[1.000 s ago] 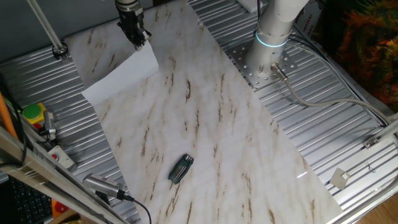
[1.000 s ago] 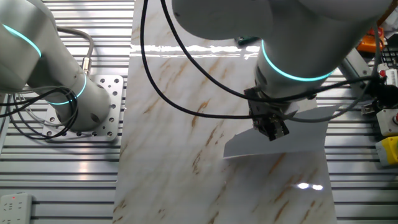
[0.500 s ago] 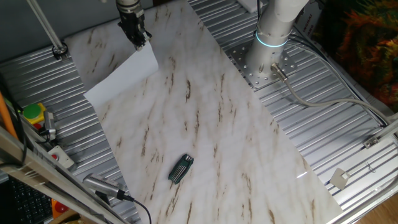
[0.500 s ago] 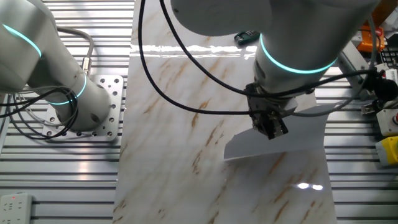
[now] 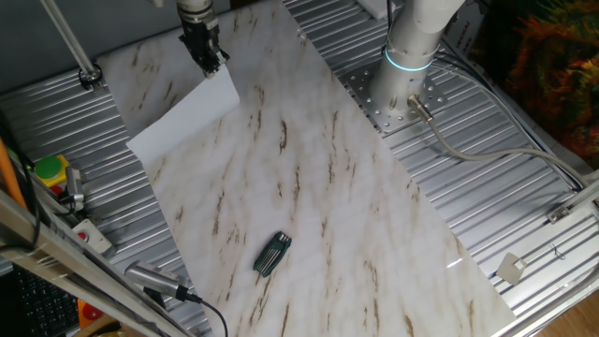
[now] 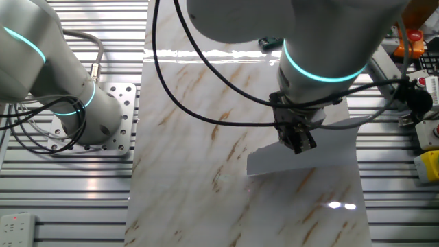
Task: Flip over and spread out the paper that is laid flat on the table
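Note:
The white paper [image 5: 181, 120] lies on the marble-patterned table [image 5: 309, 187] near its far left end; one edge is lifted off the board. My gripper [image 5: 211, 63] is shut on that raised edge of the paper and holds it up. In the other fixed view the gripper [image 6: 300, 144] pinches the paper [image 6: 322, 156] near its upper edge, and the sheet hangs curved down to the table [image 6: 199, 123] with its lower edge close to the board.
A small black ribbed object [image 5: 272, 254] lies on the table toward the near end. The arm's base [image 5: 404, 89] stands on the ribbed metal beside the table. A yellow and red button box [image 5: 49, 174] sits at the left.
The gripper has stayed in place with the paper's edge, and the sheet sits the same as before.

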`<state>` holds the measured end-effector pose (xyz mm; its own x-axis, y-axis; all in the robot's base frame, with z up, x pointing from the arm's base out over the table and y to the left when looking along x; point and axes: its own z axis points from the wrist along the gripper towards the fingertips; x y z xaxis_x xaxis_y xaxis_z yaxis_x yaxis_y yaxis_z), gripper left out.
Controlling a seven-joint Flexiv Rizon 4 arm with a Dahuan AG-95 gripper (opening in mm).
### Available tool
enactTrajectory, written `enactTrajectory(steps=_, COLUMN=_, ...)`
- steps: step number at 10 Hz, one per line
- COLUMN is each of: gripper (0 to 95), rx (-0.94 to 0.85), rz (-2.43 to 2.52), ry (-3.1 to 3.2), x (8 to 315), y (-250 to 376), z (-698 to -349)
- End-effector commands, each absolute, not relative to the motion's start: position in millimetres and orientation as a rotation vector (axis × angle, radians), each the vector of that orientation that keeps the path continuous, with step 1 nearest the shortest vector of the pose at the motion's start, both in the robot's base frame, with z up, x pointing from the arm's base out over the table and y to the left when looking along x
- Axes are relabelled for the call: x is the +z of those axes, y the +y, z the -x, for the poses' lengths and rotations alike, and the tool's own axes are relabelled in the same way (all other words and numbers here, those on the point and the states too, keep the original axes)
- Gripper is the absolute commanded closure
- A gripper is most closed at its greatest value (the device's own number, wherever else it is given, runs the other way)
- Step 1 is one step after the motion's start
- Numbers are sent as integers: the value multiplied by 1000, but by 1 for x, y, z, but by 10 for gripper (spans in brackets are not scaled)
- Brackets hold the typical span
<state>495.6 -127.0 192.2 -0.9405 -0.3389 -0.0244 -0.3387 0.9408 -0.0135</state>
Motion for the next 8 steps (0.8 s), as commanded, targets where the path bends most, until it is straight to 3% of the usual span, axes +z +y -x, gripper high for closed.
enactTrajectory(steps=1, gripper=950, rx=-16, rz=508, ry=3062, x=185, y=-123, z=-492)
enactTrajectory(steps=8, gripper=950, rx=82, rz=402, ry=3056, x=168, y=-103, z=-496)
